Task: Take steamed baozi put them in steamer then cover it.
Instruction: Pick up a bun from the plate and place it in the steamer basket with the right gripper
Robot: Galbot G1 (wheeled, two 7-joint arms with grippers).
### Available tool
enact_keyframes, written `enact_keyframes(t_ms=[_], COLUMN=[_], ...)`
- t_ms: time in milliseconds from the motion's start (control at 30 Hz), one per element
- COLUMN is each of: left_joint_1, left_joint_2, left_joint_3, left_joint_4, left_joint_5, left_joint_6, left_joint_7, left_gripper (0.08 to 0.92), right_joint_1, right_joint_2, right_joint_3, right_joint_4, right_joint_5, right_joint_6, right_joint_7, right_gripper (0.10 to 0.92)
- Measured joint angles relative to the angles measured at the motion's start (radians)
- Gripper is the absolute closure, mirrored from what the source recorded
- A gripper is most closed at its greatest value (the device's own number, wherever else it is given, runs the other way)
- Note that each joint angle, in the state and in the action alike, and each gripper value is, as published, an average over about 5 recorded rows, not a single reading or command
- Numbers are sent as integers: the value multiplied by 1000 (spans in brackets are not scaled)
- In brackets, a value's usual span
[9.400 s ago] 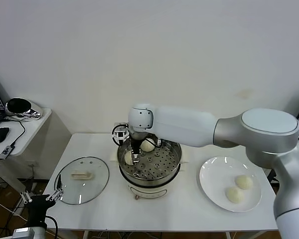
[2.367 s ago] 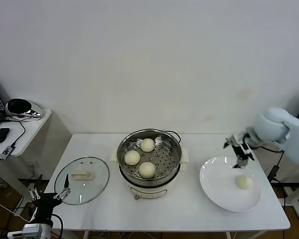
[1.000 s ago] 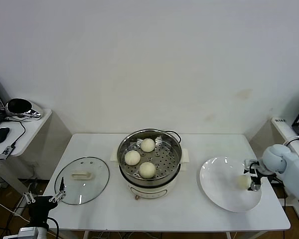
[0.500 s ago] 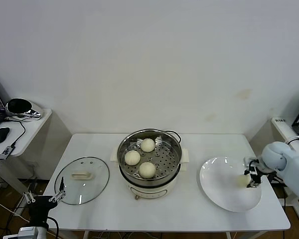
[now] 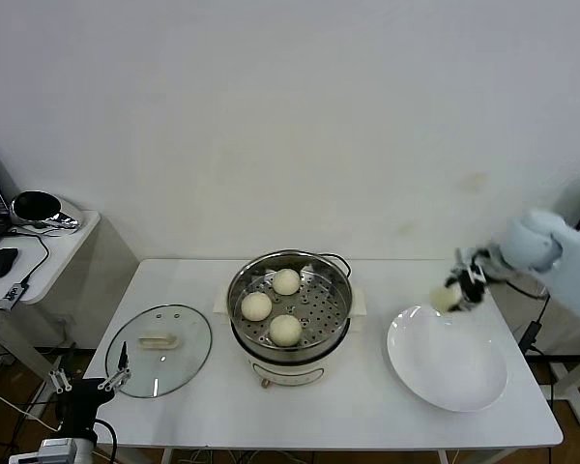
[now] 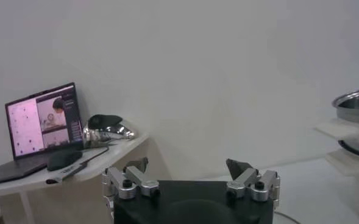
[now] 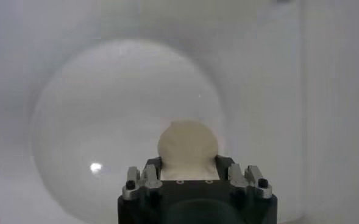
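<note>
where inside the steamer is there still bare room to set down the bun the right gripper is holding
The right gripper holds the fourth baozi above the plate. In the steamer, three baozi crowd the left and middle; the bare perforated patch lies along the right-hand wall.

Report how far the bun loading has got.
Done: three baozi sit on the tray in the steamer. In hand: the right pincer is shut on the fourth bun, lifted above the white plate. Left: set it in the steamer, then fit the glass cover, which lies on the table near the open left pincer.
</note>
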Motion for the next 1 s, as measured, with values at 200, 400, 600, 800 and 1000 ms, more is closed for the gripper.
enact_keyframes(t_ms=[200,400,600,800,1000], left_joint_1=[-4,-3,1,1,2], left_joint_2=[-3,-8,-6,-7,-10], left_joint_3=[9,6,-3,-9,-10], left_joint_4=[2,3,-1,-3,-3], left_joint_5=[1,-3,-7,-9,-9], left_joint_6=[0,-3,-4,-4,-6], left_joint_7=[0,-1,-1,-1,-1], left_gripper=[177,177,177,177,177], right_joint_1=[230,332,352,336,300], right_joint_2=[108,234,337,395,432], right_joint_3=[-176,-282,-351,-391,-399], right_joint_4=[78,107,100,79,51], right_joint_5=[231,407,484,497,486], right_joint_6=[-107,-202,-256,-288,-306], right_joint_7=[80,173,233,264,291], right_gripper=[448,446,440,440,440])
